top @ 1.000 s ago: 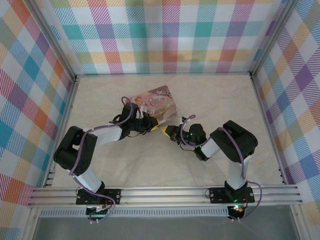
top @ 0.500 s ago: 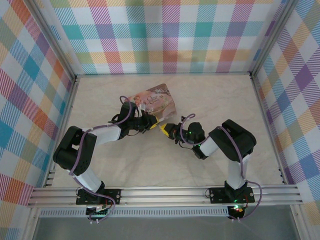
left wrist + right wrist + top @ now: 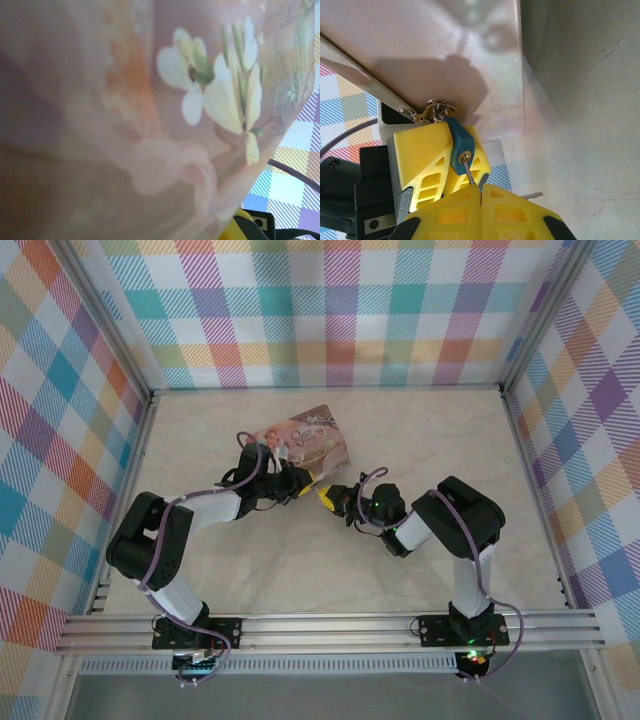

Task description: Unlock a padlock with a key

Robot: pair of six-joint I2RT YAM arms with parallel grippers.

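— Plaid walls (image 3: 330,310) all round, pale worktop (image 3: 450,440) under both arms. What have I got at the tips?

— On my right wrist feed, the right fingers (image 3: 510,212) are pressed together on the key (image 3: 469,172). Its blade reaches up to the keyhole in the end of the padlock (image 3: 457,140). The left fingers (image 3: 420,150) pinch the blue body from both sides.

— And beyond that?

— The shackle (image 3: 436,106) looks hooked at the clasp of the pink tin box (image 3: 445,40). The box seems tipped up off the worktop, toward the far middle. My left wrist feed is a close blur of its painted flowers.

— What could go wrong?

— It's a thin key in a small grip. If I turn with the blade off-axis or only partly home, I reckon it slips round in my fingers or bends instead of turning the cylinder. The padlock could also swivel in the left pinch, or the tin's weight could drag it out of line. I can't tell how deep the blade sits.
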